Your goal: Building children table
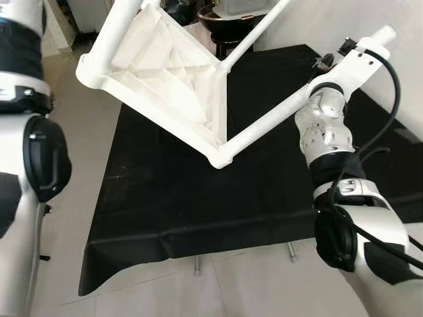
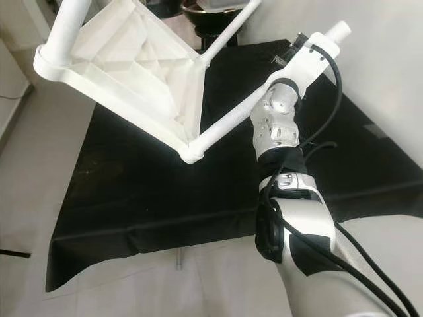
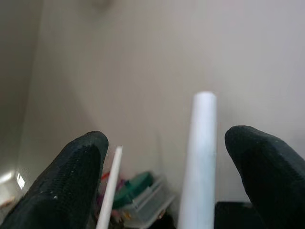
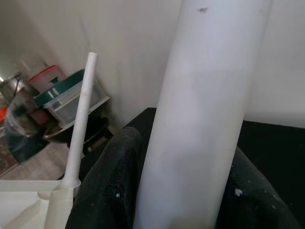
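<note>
Right wrist view shows the right hand (image 4: pixel 178 200) clenched around a white leg (image 4: pixel 200 114); the tabletop (image 1: pixel 165 72) tilts above the black surface (image 1: pixel 172 198). Keep that leg's grip firm while seating it.

- The right arm (image 1: pixel 360 218) reaches forward and up from the lower right, its silver wrist (image 1: pixel 325 125) bent and black cables looping along it.
- The right gripper (image 4: pixel 186 191) is clamped around a white table leg (image 4: pixel 205 109), one black finger (image 4: pixel 107 186) pressed against each side.
- The left arm (image 1: pixel 26 158) stands raised at the left edge.
- The left gripper (image 3: pixel 164 181) has its fingers (image 3: pixel 71 181) spread wide, a second white leg (image 3: pixel 200 162) standing beyond them untouched.
</note>
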Robot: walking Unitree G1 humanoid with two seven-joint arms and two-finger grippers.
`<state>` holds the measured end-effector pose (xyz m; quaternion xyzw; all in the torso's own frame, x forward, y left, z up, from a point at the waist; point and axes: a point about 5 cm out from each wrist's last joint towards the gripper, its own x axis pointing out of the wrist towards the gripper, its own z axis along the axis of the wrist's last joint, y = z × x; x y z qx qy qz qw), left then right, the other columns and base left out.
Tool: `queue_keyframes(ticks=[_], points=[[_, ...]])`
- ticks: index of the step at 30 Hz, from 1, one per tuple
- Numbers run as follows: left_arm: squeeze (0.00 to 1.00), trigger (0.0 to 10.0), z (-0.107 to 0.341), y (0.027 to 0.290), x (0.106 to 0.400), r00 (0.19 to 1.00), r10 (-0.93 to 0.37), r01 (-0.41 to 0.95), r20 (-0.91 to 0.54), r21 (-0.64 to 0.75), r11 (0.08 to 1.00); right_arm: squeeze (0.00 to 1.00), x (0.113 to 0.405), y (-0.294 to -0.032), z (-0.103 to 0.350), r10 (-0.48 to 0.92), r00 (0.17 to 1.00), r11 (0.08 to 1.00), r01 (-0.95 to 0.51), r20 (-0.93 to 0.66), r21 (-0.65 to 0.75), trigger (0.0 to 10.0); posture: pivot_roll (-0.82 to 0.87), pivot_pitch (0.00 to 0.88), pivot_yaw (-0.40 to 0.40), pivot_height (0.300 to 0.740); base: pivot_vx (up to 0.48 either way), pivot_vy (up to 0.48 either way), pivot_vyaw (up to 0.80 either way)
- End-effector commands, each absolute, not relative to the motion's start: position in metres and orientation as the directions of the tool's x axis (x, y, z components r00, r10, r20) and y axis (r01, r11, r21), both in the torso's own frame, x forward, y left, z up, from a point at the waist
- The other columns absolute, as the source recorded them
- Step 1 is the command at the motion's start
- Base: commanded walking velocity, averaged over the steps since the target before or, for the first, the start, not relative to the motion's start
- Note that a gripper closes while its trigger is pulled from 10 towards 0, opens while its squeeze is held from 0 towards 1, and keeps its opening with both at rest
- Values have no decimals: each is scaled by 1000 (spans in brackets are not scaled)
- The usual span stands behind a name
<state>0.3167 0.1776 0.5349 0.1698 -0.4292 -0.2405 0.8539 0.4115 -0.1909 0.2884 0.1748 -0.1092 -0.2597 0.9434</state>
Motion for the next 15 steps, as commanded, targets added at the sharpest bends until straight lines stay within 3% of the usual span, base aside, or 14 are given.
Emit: queue_keyframes(ticks=[1,5,9,10,13,15], points=[[0,10000,536,187,309,505,-560,264,657,500,825,0,368,-200,97,-525,640,839,501,-561,-213,10000,89,214,23,740,0,0,0],[0,10000,516,195,307,531,-572,291,626,499,816,0,357,-206,81,-532,600,831,506,-597,-231,10000,88,220,17,740,0,0,0],[0,10000,495,201,309,574,-566,292,592,498,817,0,360,-209,84,-526,634,842,484,-567,-240,10000,92,232,13,740,0,0,0],[0,10000,477,208,312,622,-539,269,568,492,828,0,375,-204,106,-470,743,881,432,-477,-195,10000,87,237,12,740,0,0,0],[0,10000,470,212,314,645,-518,248,563,486,838,0,384,-200,120,-432,799,901,403,-419,-160,10000,86,237,12,740,0,0,0],[0,10000,459,217,317,678,-484,209,553,486,848,0,398,-191,150,-342,893,940,329,-291,-94,10000,77,238,11,740,0,0,0]])
